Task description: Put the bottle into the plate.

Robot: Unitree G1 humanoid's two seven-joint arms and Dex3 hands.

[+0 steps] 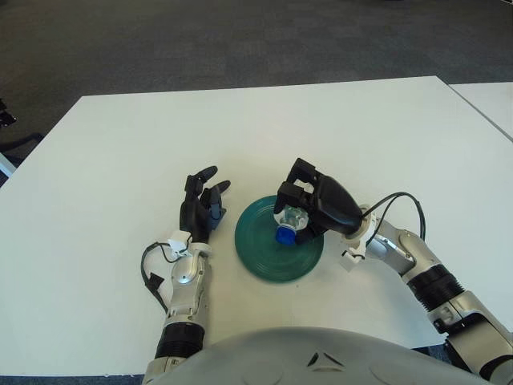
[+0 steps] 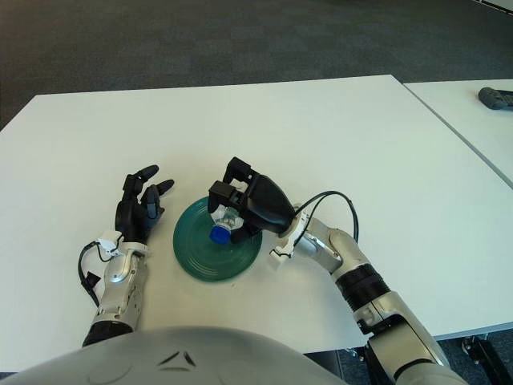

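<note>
Right hand (image 1: 309, 202), black and three-fingered, is curled around the small clear plastic bottle with a blue cap (image 1: 289, 225), and it holds the bottle over the right part of the round dark green plate (image 1: 260, 249). The bottle lies tilted, with its blue cap pointing toward the near side. Whether the bottle already touches the plate I cannot tell, because the fingers hide most of its body.

I judge that the bottle is light and probably thin-walled, so it can give a little under pressure and its smooth plastic can slip. The body, where the fingers close now, seems the best place to hold it, not the cap. Being round, it may roll when it is set down on its side, but the raised rim of the plate should stop it.

To the left of the plate, just beside it, the left hand (image 1: 202, 204) shows with its fingers spread and nothing in them. Everything is on a white rectangular table (image 1: 385, 136), and a dark grey carpet floor (image 1: 240, 40) lies beyond its far edge.
</note>
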